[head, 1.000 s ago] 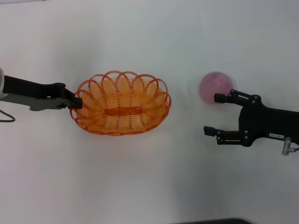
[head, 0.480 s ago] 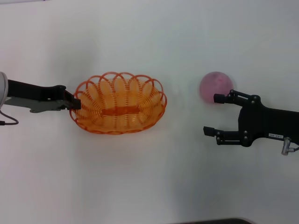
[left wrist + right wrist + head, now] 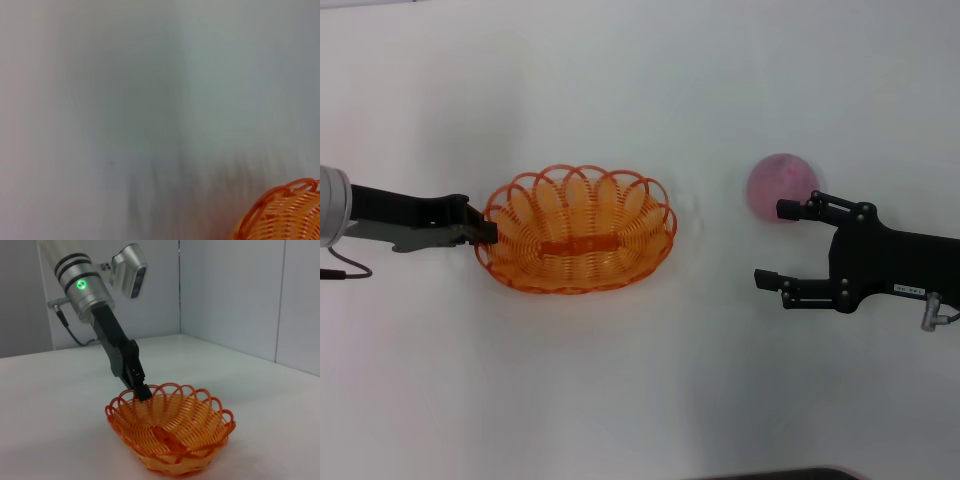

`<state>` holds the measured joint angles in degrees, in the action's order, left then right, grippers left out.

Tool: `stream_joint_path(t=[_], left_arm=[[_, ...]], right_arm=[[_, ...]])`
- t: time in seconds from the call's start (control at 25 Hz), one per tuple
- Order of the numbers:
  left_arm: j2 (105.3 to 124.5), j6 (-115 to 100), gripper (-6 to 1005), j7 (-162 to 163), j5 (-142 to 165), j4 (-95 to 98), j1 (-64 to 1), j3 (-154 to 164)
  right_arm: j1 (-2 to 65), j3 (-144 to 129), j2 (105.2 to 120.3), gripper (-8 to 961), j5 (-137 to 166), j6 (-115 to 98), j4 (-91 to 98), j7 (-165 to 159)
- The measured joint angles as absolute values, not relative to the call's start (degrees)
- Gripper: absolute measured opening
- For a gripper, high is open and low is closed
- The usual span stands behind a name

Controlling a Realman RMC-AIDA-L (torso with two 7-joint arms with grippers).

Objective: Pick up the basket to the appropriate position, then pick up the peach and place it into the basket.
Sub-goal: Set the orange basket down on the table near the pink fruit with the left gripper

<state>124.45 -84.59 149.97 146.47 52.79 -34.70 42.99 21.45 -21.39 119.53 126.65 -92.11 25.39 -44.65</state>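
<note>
The orange basket (image 3: 578, 240) is at the table's middle left. My left gripper (image 3: 485, 232) is shut on its left rim. The right wrist view shows the same grip (image 3: 142, 390), with the basket (image 3: 170, 435) low at the table surface. A bit of the basket's rim (image 3: 280, 207) shows in the left wrist view. The pink peach (image 3: 782, 185) lies on the table to the right. My right gripper (image 3: 775, 244) is open and empty just in front of the peach, with one fingertip close beside it.
The white table (image 3: 640, 400) carries nothing else in view. Grey partition walls (image 3: 240, 295) stand behind the table in the right wrist view.
The left arm has reached further in, and the basket has shifted slightly toward me and sits more level. The right arm and the peach have not moved.
</note>
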Motion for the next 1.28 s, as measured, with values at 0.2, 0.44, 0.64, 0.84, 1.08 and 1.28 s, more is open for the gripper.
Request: stream_joint_path(t=[0.2, 0.44, 0.64, 0.84, 1.08, 1.28], left_arm=[[124.38, -83.65, 50, 149.99, 145.70, 51.94, -34.05, 43.60], [124.41, -83.40, 51, 149.98, 145.62, 51.81, -33.85, 43.68], [124.30, -83.92, 51, 150.07, 145.30, 51.77, -33.89, 44.26], [124.14, -84.63, 199, 150.16, 144.70, 52.04, -33.92, 44.03], [124.01, -85.00, 435, 150.46, 143.71, 52.42, -33.93, 43.87], [123.91, -86.30, 591, 148.57, 142.81, 53.12, -33.76, 43.79]], right_arm=[[21.45, -21.35, 119.53, 919, 126.65, -92.03, 25.32, -44.65], [21.44, -21.36, 119.53, 919, 126.65, -92.02, 25.31, -44.65], [21.45, -21.37, 119.53, 919, 126.65, -92.01, 25.31, -44.65], [21.45, -21.43, 119.53, 919, 126.65, -92.01, 25.31, -44.65], [21.45, -21.39, 119.53, 919, 126.65, -92.02, 25.30, -44.65], [21.44, -21.36, 119.53, 918, 126.65, -92.02, 25.31, -44.65]])
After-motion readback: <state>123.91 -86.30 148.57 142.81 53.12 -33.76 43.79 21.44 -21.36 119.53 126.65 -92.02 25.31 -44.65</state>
